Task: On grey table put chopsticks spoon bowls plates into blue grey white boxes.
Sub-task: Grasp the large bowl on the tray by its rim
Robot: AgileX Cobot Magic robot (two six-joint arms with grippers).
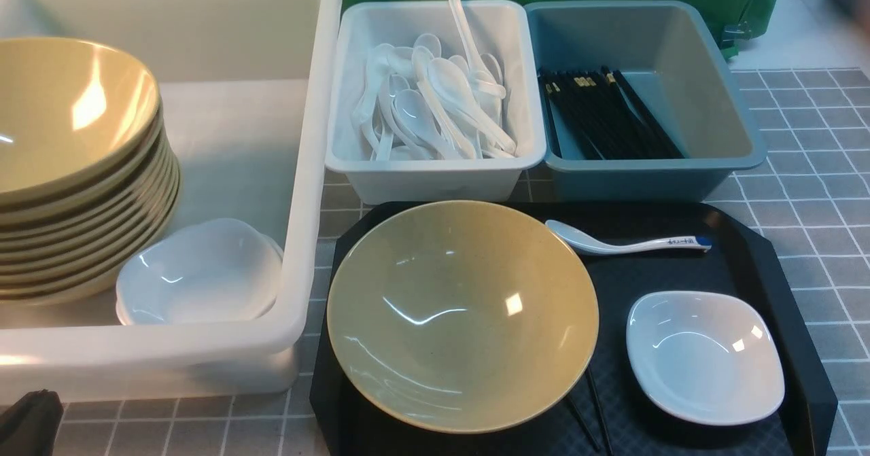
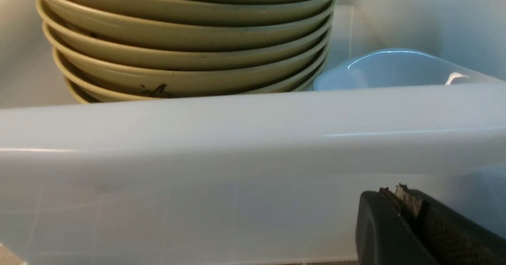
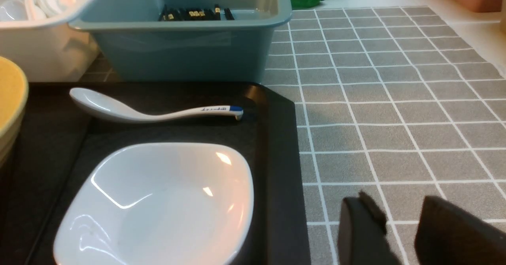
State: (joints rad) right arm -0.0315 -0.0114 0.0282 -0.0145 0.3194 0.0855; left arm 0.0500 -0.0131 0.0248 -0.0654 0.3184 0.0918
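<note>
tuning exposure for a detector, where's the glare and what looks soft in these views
Front view: bright highlights on the tray bowl, the top stacked bowl and the white plate, otherwise sharp; left wrist view: the white tub's rim spans the frame, soft; right wrist view: glare spots on the plate, table grid crisp, right end effector slightly soft.

The black tray [image 1: 747, 266] held one shiny tan bowl [image 1: 462, 313], one small white plate [image 1: 705, 355], one blue-tipped white spoon [image 1: 625, 242], two black chopsticks [image 1: 598, 412].
</note>
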